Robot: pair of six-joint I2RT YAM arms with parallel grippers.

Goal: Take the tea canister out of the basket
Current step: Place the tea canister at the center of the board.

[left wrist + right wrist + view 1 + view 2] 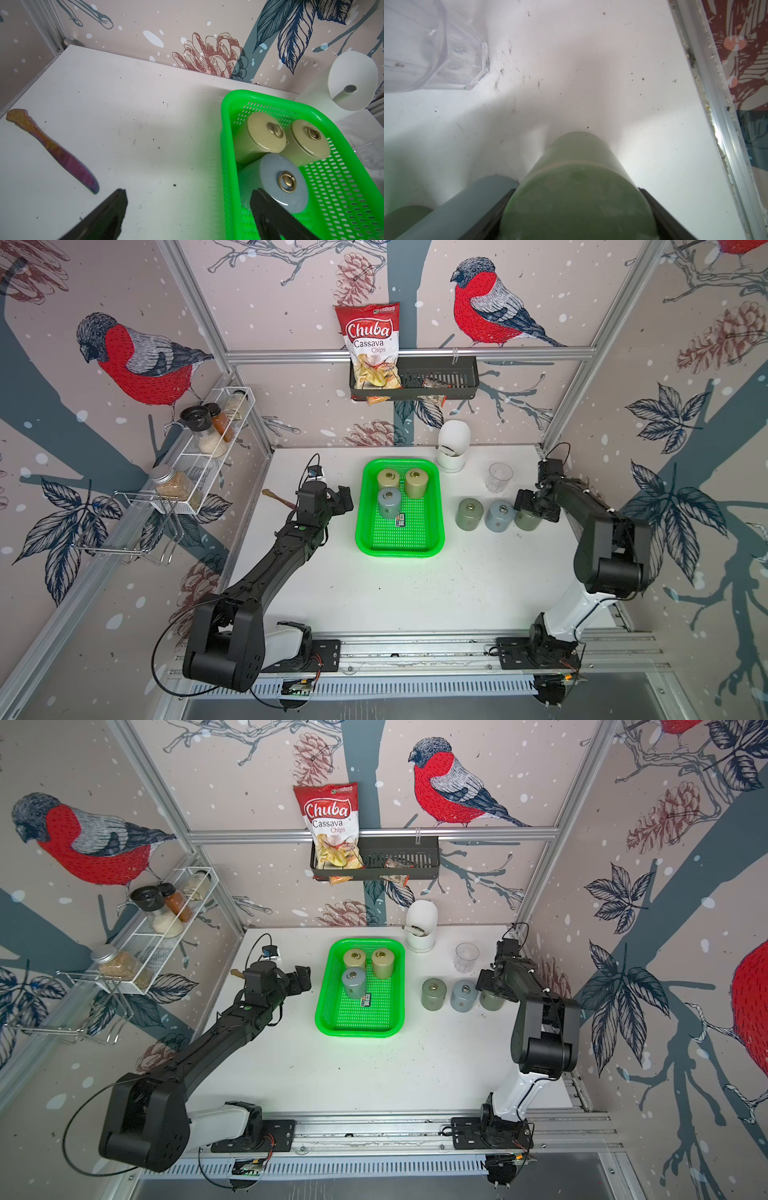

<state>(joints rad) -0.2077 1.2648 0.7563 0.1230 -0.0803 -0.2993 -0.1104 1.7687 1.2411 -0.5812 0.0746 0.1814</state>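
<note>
Already outside the basket, the olive-green tea canister stands at the right end of a row on the white surface. A grey-blue canister is just beside it on the left, and a clear tumbler sits farther back. The right gripper is closed around this canister, one jaw pressed to each side of the body. In the wrist view its base looks to be on the surface or barely off it; I cannot tell which.

It is a stiff, smooth-walled cylinder, probably light and likely slippery, so a firm side hold around mid-height seems the safest grip. Its neighbours carry small ring pulls on their lids, which look too small to pinch reliably. The grey-blue neighbour sits close enough that the left jaw could nudge it on release.

The left gripper hangs wide open and empty just left of the basket, where three more canisters remain at the far end.
</note>
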